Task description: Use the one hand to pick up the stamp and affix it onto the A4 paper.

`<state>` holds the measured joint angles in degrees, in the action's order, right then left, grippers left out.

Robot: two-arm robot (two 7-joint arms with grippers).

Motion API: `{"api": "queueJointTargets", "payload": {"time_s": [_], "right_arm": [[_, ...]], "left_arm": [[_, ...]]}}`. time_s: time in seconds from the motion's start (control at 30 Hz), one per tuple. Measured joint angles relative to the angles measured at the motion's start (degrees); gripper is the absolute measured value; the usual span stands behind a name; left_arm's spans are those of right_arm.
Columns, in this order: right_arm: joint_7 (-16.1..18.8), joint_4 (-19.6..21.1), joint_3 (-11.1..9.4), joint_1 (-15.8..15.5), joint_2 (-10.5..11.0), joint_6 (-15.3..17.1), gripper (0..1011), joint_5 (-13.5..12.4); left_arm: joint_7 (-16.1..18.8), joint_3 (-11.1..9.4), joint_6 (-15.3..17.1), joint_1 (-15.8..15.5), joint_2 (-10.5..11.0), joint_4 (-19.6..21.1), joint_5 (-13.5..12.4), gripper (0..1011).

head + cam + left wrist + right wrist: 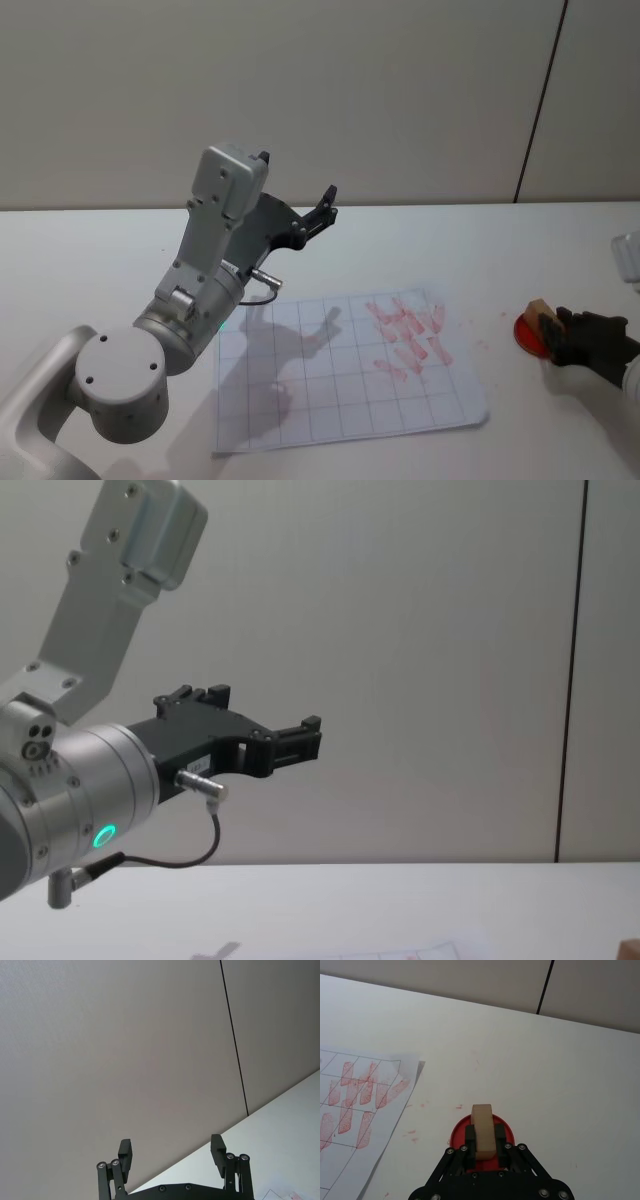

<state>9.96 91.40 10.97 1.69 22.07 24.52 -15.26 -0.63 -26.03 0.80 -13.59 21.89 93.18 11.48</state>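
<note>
Currently gripped: the stamp [482, 1115], a small light-brown wooden block, is clamped between the short black fingers of your right gripper [484, 1135].
Stamp location: at the right side of the white table [100, 260], over a round red ink pad [457, 1135]. Whether its face is pressing into the pad or just above it cannot be told.
Long axis: the block runs along the fingers, and its far end sticks out past the fingertips.
Key direction: the A4 paper [330, 390] lies to your left of the stamp and a little nearer the robot. A strip of bare table with a few red smudges separates the pad from the sheet's right edge.
Paper surface: a printed grid. A cluster of red stamped marks [408, 335] fills the squares on the side closest to the stamp, while the squares farther left and along the near edge look blank.
Nearer arm: the right one, by a wide margin, and it already has the block.
Left gripper [171, 1152]: raised high above the far left part of the sheet, jaws spread apart, holding nothing, pointing toward the wall.
Likely next move: lift off the pad, travel left, and press down on a blank square.
</note>
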Motion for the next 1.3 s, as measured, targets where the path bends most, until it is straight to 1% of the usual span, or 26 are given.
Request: {"api": "queueJointTargets", "payload": {"time_s": [0.17, 0.4, 0.57, 0.67, 0.8, 1.0, 1.1, 1.13, 1.3], "right_arm": [[0.04, 1.0, -0.17, 0.2, 0.08, -0.45, 214, 0.18], [0.48, 4.11, -0.61, 0.87, 0.42, -1.55, 214, 0.75], [2.1, 6.18, -0.64, 1.65, 0.48, -2.25, 214, 1.2], [2.98, 6.68, -0.48, 1.97, 0.37, -2.41, 214, 1.35], [4.89, 7.14, 0.06, 2.5, -0.04, -2.52, 214, 1.61], [8.51, 6.94, 1.5, 3.33, -1.09, -2.47, 216, 2.37], [10.67, 6.13, 2.58, 3.73, -1.87, -2.27, 214, 3.3], [10.67, 6.13, 2.58, 3.73, -1.87, -2.27, 214, 3.3], [12.85, 4.73, 4.02, 4.17, -2.69, -1.93, 216, 5.21]], "left_arm": [[0.0, 0.0, 0.0, 0.0, 0.0, 0.0, 0.0, 1001], [0.0, 0.0, 0.0, 0.0, 0.0, 0.0, 0.0, 1001], [0.0, 0.0, 0.0, 0.0, 0.0, 0.0, 0.0, 1001], [0.0, 0.0, 0.0, 0.0, 0.0, 0.0, 0.0, 1001], [0.0, 0.0, 0.0, 0.0, 0.0, 0.0, 0.0, 1002], [0.0, 0.0, 0.0, 0.0, 0.0, 0.0, 0.0, 1001], [0.0, 0.0, 0.0, 0.0, 0.0, 0.0, 0.0, 1001], [0.0, 0.0, 0.0, 0.0, 0.0, 0.0, 0.0, 1002], [0.0, 0.0, 0.0, 0.0, 0.0, 0.0, 0.0, 1002]]}}
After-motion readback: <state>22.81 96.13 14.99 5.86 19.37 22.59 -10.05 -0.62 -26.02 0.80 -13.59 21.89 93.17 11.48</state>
